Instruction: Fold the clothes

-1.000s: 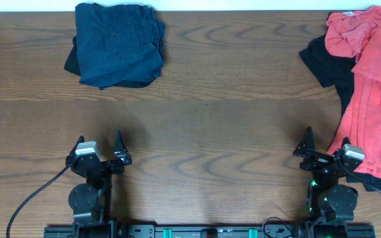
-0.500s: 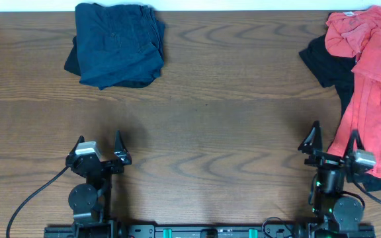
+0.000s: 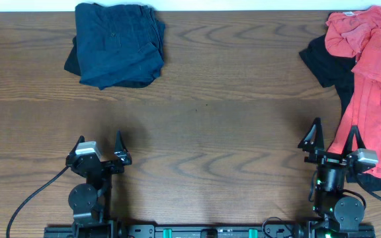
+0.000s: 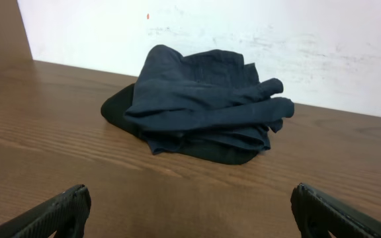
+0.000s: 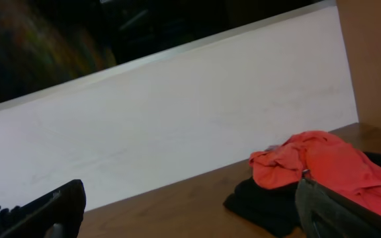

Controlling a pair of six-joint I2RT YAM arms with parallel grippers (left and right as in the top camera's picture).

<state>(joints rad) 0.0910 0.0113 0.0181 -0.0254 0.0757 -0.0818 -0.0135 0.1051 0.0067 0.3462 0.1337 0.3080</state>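
Observation:
The clothes lie in two heaps at the back left and along the right side of the table. A folded dark navy garment (image 3: 118, 43) rests at the back left on something black (image 4: 119, 109); the left wrist view shows the navy garment (image 4: 204, 99) ahead. A crumpled coral-red shirt (image 3: 372, 86) stretches down the right side over a black garment (image 3: 326, 63); the red shirt (image 5: 316, 162) and the black garment (image 5: 263, 198) also show in the right wrist view. My left gripper (image 3: 99, 142) (image 4: 190, 211) stands open and empty near the front left. My right gripper (image 3: 335, 135) (image 5: 190, 211) is open and empty, its right finger beside the red shirt's lower left edge.
The wooden table (image 3: 210, 119) runs to a white wall (image 4: 243, 33) at the back. The arm bases and a black cable (image 3: 32, 198) sit along the front edge. The red shirt reaches the table's right edge.
My right gripper has risen a little and turned. The left arm and the clothes have not moved.

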